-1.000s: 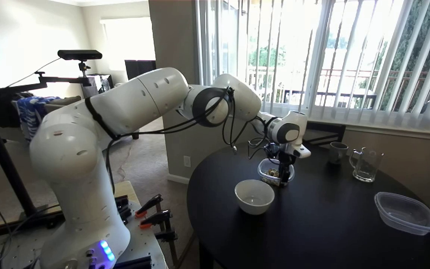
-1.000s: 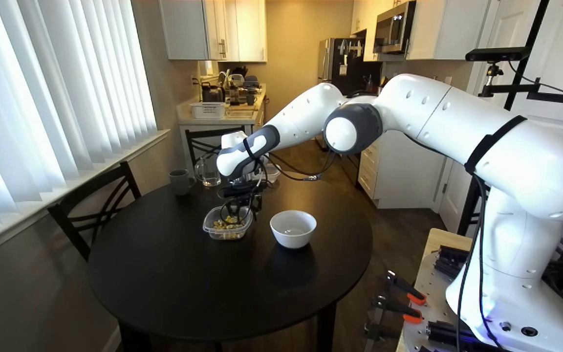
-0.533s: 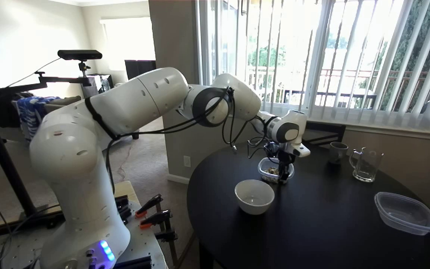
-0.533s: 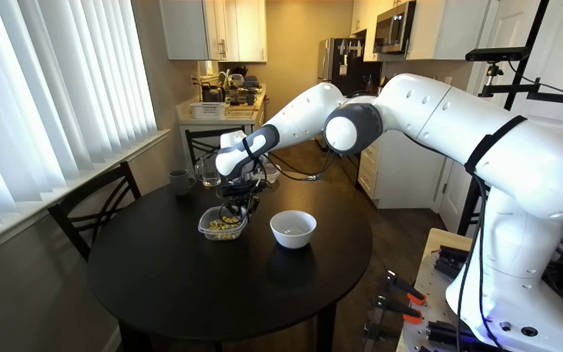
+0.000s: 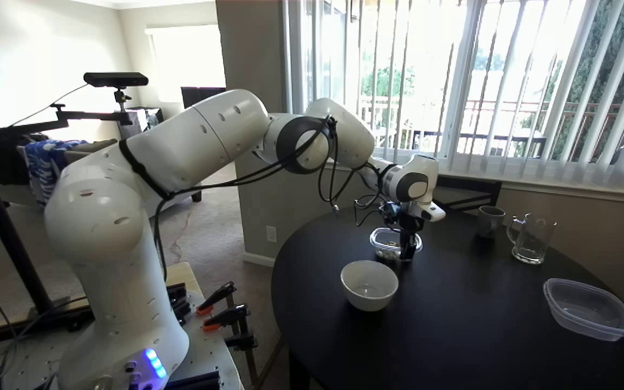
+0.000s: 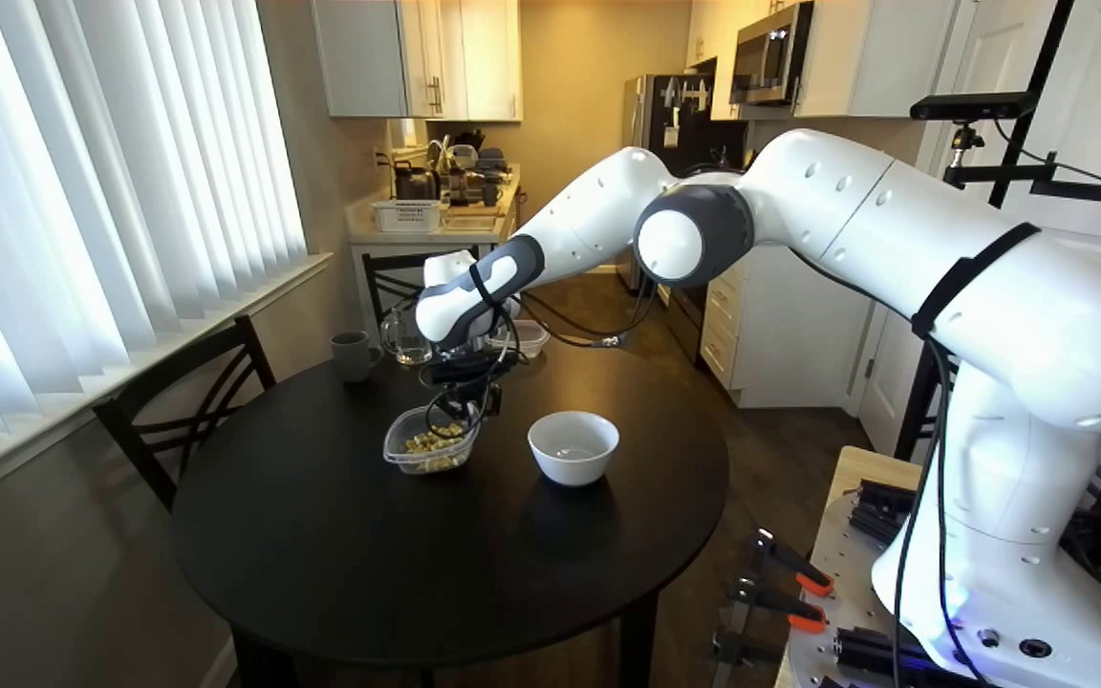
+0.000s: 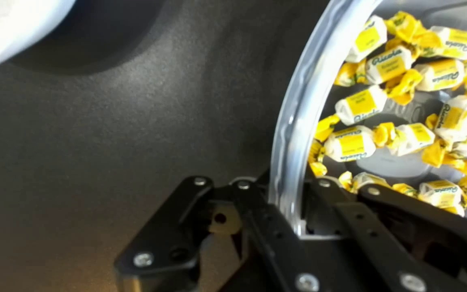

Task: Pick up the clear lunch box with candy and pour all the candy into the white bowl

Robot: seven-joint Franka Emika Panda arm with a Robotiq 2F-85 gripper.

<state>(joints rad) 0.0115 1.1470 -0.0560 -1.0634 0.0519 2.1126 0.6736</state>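
Dark table (image 6: 359, 573) | fingers (image 7: 274, 233) pinched on clear lunch box (image 7: 300, 117) rim | wrist view alone shows candy (image 7: 361, 105) lettering

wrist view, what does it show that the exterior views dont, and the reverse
Only the wrist view: readable print on the white and yellow wrapped candy. Only the exterior views: a grey mug, a handled clear glass mug, and a wide clear plastic container. Shared: that candy, the black hand gripping the small transparent plastic lunch box by its rim, the round white bowl, cropped in the wrist view, and the round black table.
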